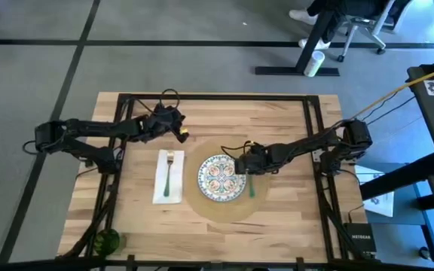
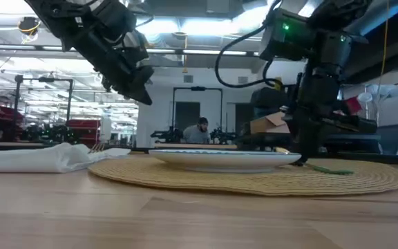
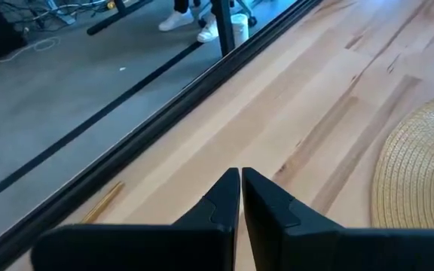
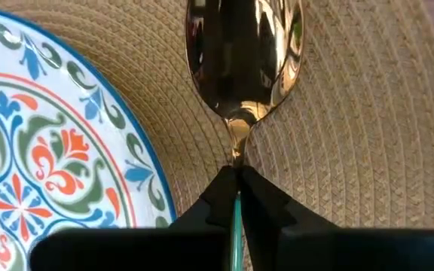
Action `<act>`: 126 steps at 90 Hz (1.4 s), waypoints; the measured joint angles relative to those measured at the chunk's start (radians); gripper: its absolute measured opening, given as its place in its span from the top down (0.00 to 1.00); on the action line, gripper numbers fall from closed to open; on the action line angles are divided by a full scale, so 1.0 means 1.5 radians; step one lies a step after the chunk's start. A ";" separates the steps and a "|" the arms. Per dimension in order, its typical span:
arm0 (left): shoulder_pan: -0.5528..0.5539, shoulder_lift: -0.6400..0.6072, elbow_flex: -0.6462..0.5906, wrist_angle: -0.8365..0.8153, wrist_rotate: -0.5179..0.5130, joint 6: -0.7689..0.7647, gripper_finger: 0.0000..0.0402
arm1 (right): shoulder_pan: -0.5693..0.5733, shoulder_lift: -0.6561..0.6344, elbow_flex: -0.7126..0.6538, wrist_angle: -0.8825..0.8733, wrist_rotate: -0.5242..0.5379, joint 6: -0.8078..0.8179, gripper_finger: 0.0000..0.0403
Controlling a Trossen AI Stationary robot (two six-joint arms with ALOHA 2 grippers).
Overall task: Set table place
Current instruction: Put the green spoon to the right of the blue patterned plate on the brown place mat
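Right hand (image 4: 236, 184) is clamped on the spoon (image 4: 243, 60) at its thin neck, low over the place (image 4: 353, 150) near the counter (image 1: 277, 120) centre, beside the plate (image 1: 221, 178). Left hand (image 3: 241, 188), closed and empty, hovers toward the far edge. We judge the spoon stiff, light and slippery, best held at the handle.

A pale wooden table (image 1: 277, 128) edged in black was shown. On it was laid a plain tan woven placemat (image 4: 368, 135). A white plate (image 4: 44, 143) was patterned with blue, orange and green florals. A shiny gold spoon (image 4: 243, 56) with a green handle and a white napkin (image 1: 159, 181) bearing a green-handled fork (image 1: 169, 172) were seen.
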 joint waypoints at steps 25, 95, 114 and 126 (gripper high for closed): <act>0.000 0.000 0.000 0.000 0.000 -0.001 1.00 | 0.000 0.001 -0.001 0.004 0.007 0.000 0.91; 0.000 0.000 0.000 0.000 0.000 0.004 1.00 | 0.000 0.001 -0.001 0.019 0.023 -0.015 0.77; 0.000 0.000 0.000 -0.002 0.000 0.004 1.00 | 0.000 0.001 -0.001 0.019 0.023 -0.015 0.77; -0.003 0.000 0.000 -0.007 0.000 0.006 1.00 | 0.000 0.001 -0.001 0.018 0.036 -0.018 0.77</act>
